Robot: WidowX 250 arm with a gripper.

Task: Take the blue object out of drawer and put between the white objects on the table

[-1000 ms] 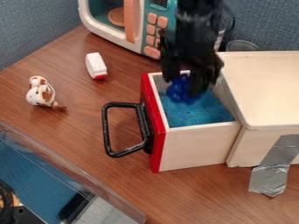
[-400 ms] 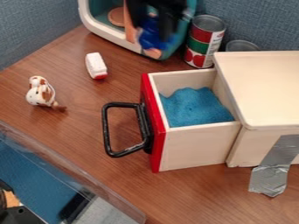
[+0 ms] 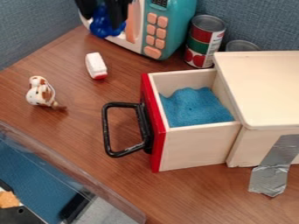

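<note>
So the black gripper (image 3: 105, 15) had the blue object (image 3: 103, 27) pinched between its fingers, up near the top edge of the camera view, in front of the toy microwave (image 3: 188, 22). That put it clear of the open drawer (image 3: 192, 151). The two white objects, a white-and-red piece (image 3: 95, 64) and a little brown-spotted figure (image 3: 40, 92), sat apart on the table (image 3: 76, 127), left of the drawer in the view.

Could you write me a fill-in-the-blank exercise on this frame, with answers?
1. The gripper holds a ____ object.
2. The drawer, with blue cloth inside, stands ____.
3. The drawer's handle is ____.
4. The tape on the wooden box is ____.

Answers: blue; open; black; silver.
</note>
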